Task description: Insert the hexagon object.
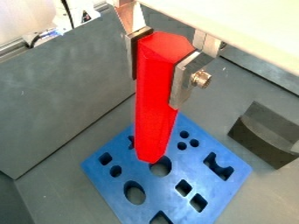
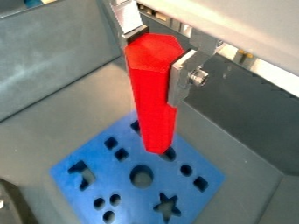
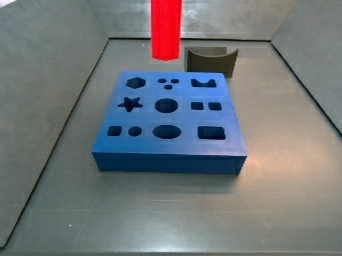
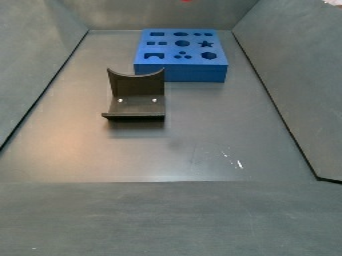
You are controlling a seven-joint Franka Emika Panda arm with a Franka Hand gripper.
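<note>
My gripper (image 1: 162,66) is shut on the hexagon object (image 1: 155,96), a long glossy red bar with a six-sided end face. It shows in both wrist views, the gripper (image 2: 156,61) gripping the bar (image 2: 152,105) near its upper end. The bar hangs upright above the blue block (image 1: 100,175) with shaped holes, its lower end over the block's surface (image 2: 114,175) and clear of it. In a side view the bar (image 3: 164,28) hangs over the far edge of the block (image 3: 171,145), near the hexagon hole (image 3: 135,82). The gripper itself is above that frame.
The dark olive curved piece (image 3: 211,62) stands just behind the block; it also shows in a side view (image 4: 134,97) and a wrist view (image 1: 268,133). Grey sloped walls (image 3: 54,110) enclose the floor. The blue block (image 4: 185,55) sits at the far end.
</note>
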